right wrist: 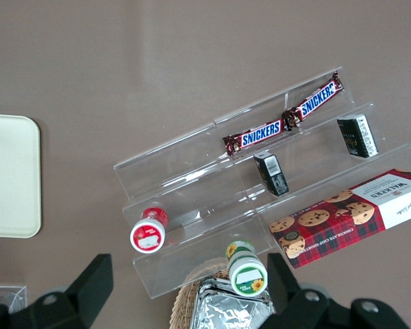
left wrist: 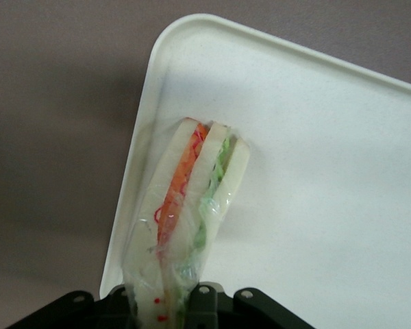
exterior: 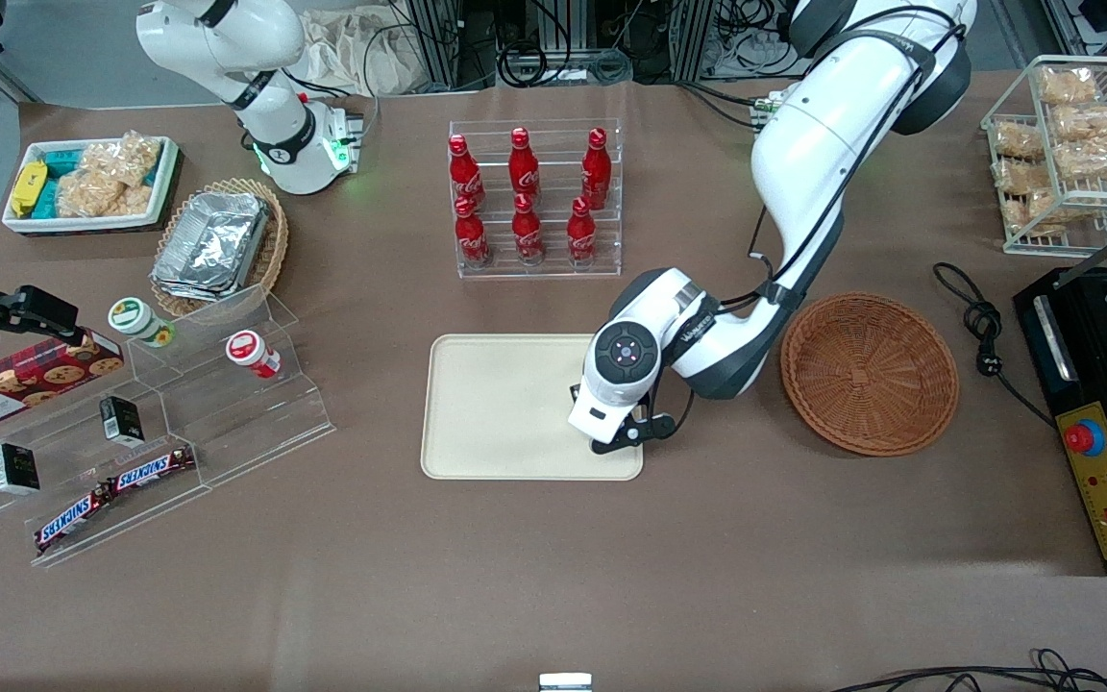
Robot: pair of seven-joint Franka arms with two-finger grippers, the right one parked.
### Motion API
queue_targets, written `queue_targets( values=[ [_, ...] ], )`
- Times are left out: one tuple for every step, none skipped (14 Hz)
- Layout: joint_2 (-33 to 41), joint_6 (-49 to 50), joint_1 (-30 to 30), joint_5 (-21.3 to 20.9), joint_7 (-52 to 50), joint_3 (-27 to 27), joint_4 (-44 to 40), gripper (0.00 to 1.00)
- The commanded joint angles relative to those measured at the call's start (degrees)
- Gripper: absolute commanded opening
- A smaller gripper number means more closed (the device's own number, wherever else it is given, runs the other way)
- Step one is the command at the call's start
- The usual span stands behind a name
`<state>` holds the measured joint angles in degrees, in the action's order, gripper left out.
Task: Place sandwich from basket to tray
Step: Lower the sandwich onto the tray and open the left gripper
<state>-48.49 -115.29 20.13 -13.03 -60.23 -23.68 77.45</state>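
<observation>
Clamping the sandwich [left wrist: 192, 205], the gripper [exterior: 623, 437] hangs over the tray [exterior: 496, 404], seemingly above it; only the wrist view shows the sandwich.

My arm [exterior: 842, 144] is glossy white with dark grey joints — a black cable trails along it; my gripper [exterior: 623, 434] is black.

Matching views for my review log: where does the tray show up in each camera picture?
Front view: the tray lies mid-table, nearer the camera than the bottles; the hand hangs over its basket-side end.
Left wrist view: the tray lies under the held sandwich.
Right wrist view: two rounded corners.
Shared landmark: the rounded corners.
</observation>
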Motion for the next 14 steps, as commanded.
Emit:
queue_targets(
  values=[
    [-0.6, 0.7, 0.8, -1.3, 0.2, 0.3, -2.3, 1.00],
    [0.0, 1.0, 0.6, -1.4, 0.1, 0.3, -2.5, 1.00],
    [0.5, 1.2, 0.4, -1.4, 0.1, 0.3, -2.8, 1.00],
    [1.3, 1.5, 0.0, -1.5, 0.1, 0.3, -2.8, 1.00],
    [3.0, 1.9, -0.1, -1.6, 0.2, 0.4, -2.8, 1.00],
    [5.1, 2.6, -0.5, -1.6, 0.4, 1.1, -2.7, 1.00],
    [7.1, 3.6, -1.6, -1.5, 0.7, 1.3, -2.8, 1.00],
    [9.6, 4.9, -3.3, -0.8, 0.9, 1.3, -2.7, 1.00],
    [12.4, 6.7, -5.8, -0.5, 1.1, 1.1, -2.3, 1.00],
    [14.6, 8.7, -7.6, 0.0, 1.6, 0.8, -2.2, 1.00],
    [16.5, 10.6, -9.4, 1.8, 3.7, 0.9, -2.2, 1.00],
    [18.5, 13.0, -11.4, 3.1, 6.8, 0.9, -1.6, 1.00],
    [21.3, 15.4, -13.5, 3.6, 10.2, 0.9, 0.8, 1.00],
    [24.5, 15.4, -17.0, 4.0, 13.5, 0.9, 4.1, 1.00]
  ],
)
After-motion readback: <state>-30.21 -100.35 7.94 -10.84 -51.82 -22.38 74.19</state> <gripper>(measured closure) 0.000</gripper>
